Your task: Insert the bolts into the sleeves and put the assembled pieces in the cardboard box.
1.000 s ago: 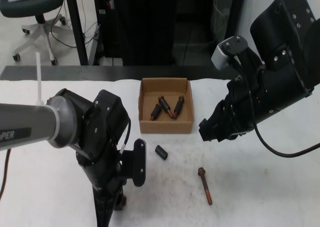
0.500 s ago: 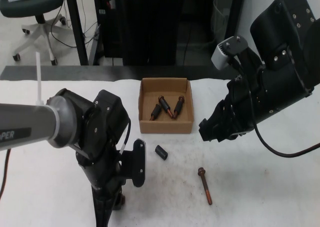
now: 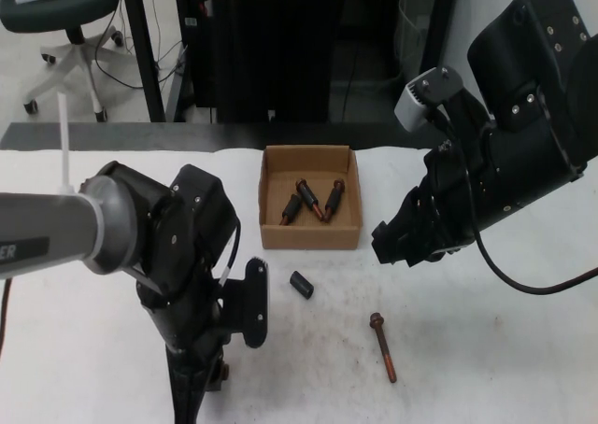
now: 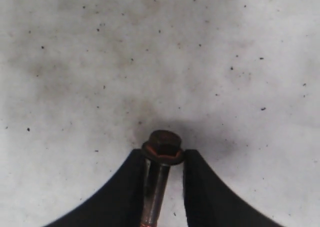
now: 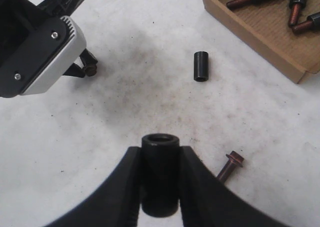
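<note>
Rusty hex-head steel bolt [image 4: 161,154], probably stiff and light, is pinched under its head by left gripper [image 4: 163,159]; right gripper [image 5: 160,157] clamps black tubular sleeve [image 5: 160,179].

The left arm [image 3: 56,233] is a smooth grey tube at the left edge of the high view. It carries pale lettering and a white cable tie [image 3: 64,148]. Its wrist casing [image 3: 192,237] is glossy black, with what may be a thin pale wire [image 3: 227,273] beside it. The right arm [image 3: 533,106], at the upper right, is bulky matte black shells dotted with small screws. It carries a light-grey camera block [image 3: 425,99], with a black cable [image 3: 533,284] beneath. The left hand [image 4: 163,159] and right hand [image 5: 160,154] have black, curved, tapering fingers.
</note>
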Motion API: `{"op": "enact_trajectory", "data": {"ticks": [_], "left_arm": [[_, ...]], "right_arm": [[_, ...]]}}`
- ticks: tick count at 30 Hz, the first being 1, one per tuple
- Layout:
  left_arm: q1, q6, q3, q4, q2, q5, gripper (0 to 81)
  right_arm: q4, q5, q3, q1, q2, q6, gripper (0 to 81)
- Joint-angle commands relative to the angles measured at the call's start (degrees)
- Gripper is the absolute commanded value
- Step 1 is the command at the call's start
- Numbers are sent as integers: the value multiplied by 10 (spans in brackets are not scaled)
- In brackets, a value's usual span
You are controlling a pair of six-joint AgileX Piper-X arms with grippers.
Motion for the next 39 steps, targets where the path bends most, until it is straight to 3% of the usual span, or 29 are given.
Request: {"op": "enact_trajectory", "data": {"ticks": [1,11,20,22,25,29,32,37,39], "left_arm": [[1,2,0,6,-13,9,243],[1,2,0,38,-13,43,243],[1,2,0,38,-13,32,242],[1,3,0,34,-13,32,187],[1,5,0,34,-13,32,11],[1,2,0,39,-13,32,6],[1,-9,0,45,-13,37,118],[1,-49,0,45,-13,34,513],[1,-64,0,43,-13,20,557]], "right_arm": [[-2,-9,-1,0,-2,-5,8],[-2,-9,-1,0,-2,-5,8],[-2,-9,-1,0,-2,-5,8],[-2,-9,-1,0,-2,-5,8],[-2,-9,-1,0,-2,-5,8],[-2,-9,-1,0,-2,-5,8],[-2,-9,-1,0,-2,-5,8],[-2,-9,-1,0,-2,-5,8],[-2,-9,-1,0,-2,-7,8]]}}
